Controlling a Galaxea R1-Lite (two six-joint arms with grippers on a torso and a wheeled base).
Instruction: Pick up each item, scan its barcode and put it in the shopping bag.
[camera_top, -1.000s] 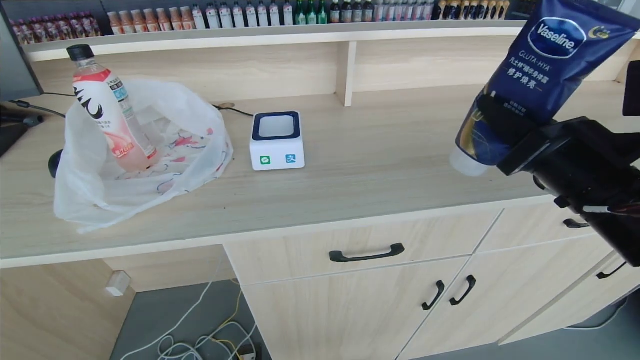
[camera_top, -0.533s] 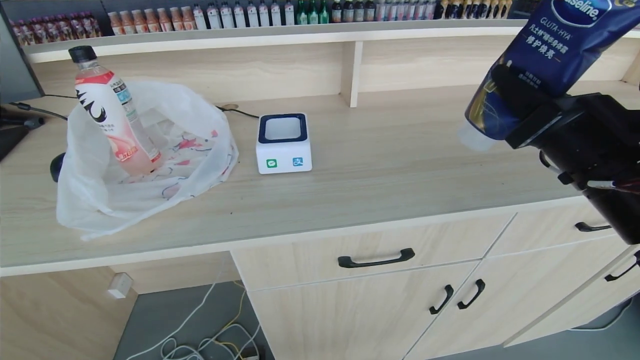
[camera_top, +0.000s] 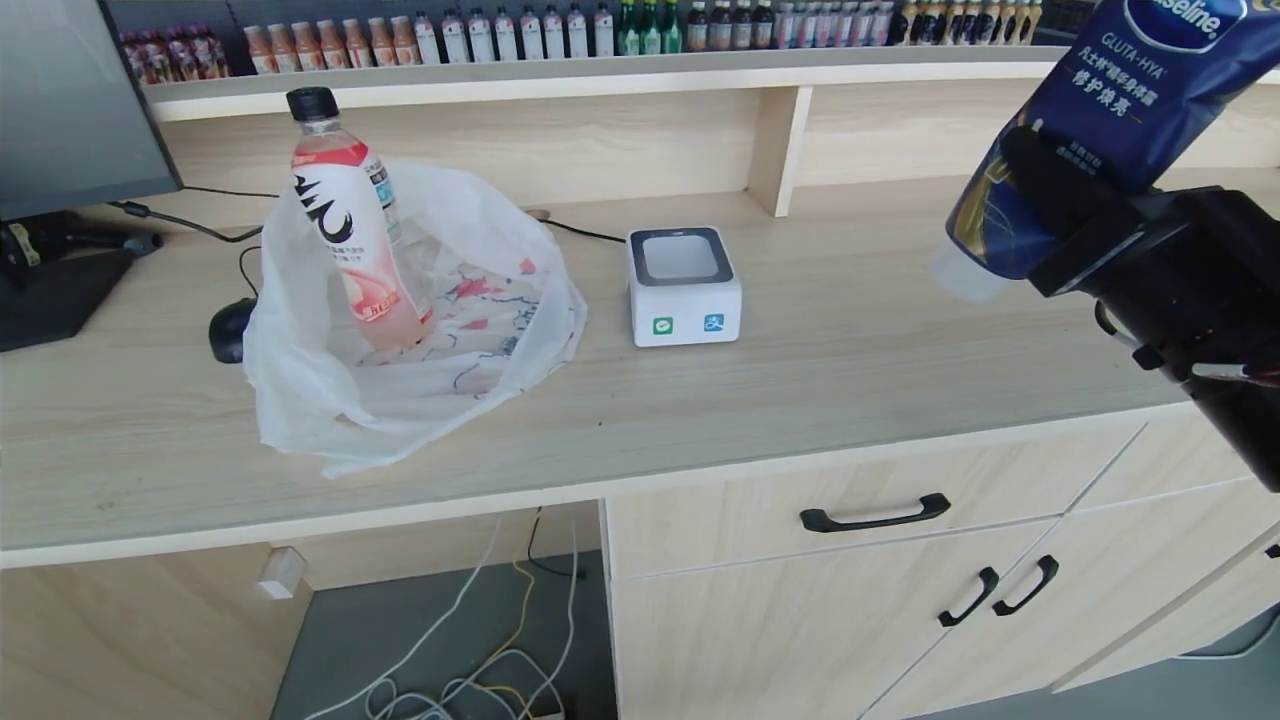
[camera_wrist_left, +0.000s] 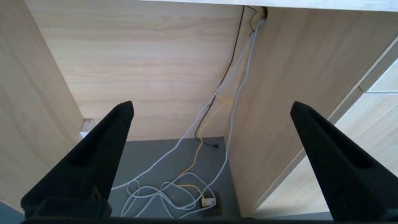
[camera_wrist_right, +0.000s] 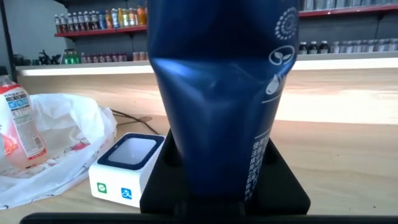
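Note:
A blue lotion tube hangs cap-down over the right end of the counter, with my right gripper shut on its lower part. The right wrist view looks up the tube from the gripper. The white barcode scanner stands mid-counter, left of and below the tube, window facing up; it is also the scanner in the wrist view. The white shopping bag lies open left of the scanner, a pink drink bottle upright inside. My left gripper is open below the counter, nothing between its fingers.
A monitor and a black mouse sit at the counter's left end. A shelf of bottles runs along the back. Drawers with black handles are below, with loose cables on the floor.
The head camera has shifted, so the counter scene slid right in the picture. My right gripper has lifted the tube higher and now stands closer to the scanner.

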